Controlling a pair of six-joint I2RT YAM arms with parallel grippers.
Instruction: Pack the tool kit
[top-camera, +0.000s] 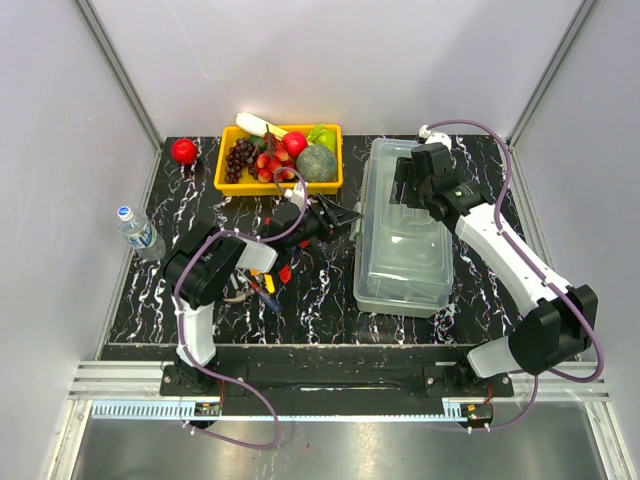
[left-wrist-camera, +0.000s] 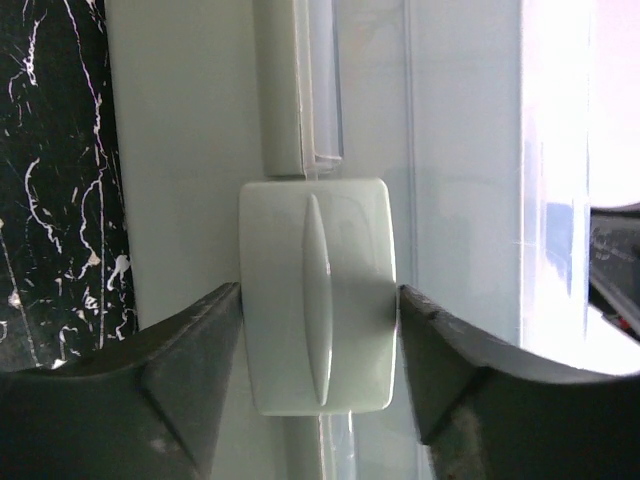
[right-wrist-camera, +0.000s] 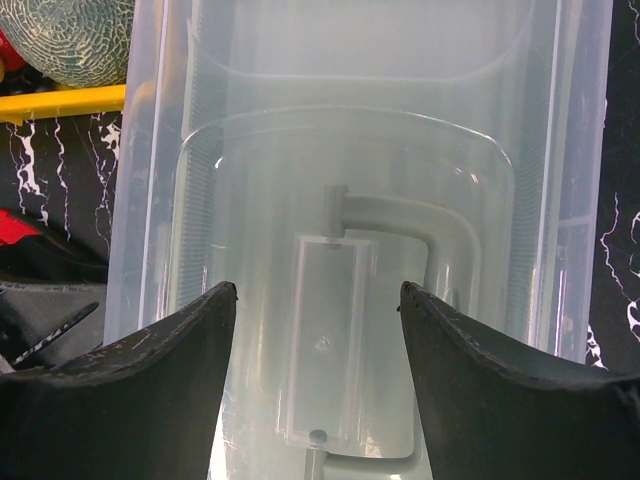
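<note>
The toolbox (top-camera: 404, 255) lies lengthwise right of the table's middle, its clear lid down. My left gripper (top-camera: 349, 217) is at its left long side. In the left wrist view the gripper (left-wrist-camera: 320, 287) is open, with a pale latch (left-wrist-camera: 315, 330) filling the gap between its fingertips. My right gripper (top-camera: 404, 186) hovers open over the box's far end. In the right wrist view it (right-wrist-camera: 318, 286) is above the lid (right-wrist-camera: 350, 120), with the handle (right-wrist-camera: 330, 340) showing between its fingers. Small red and yellow hand tools (top-camera: 274, 279) lie on the table by my left arm.
A yellow tray (top-camera: 224, 182) of fruit stands at the back, left of the toolbox's far end, and also shows in the right wrist view (right-wrist-camera: 60, 100). A red apple (top-camera: 184, 150) lies at the back left. A water bottle (top-camera: 136, 230) stands at the left edge.
</note>
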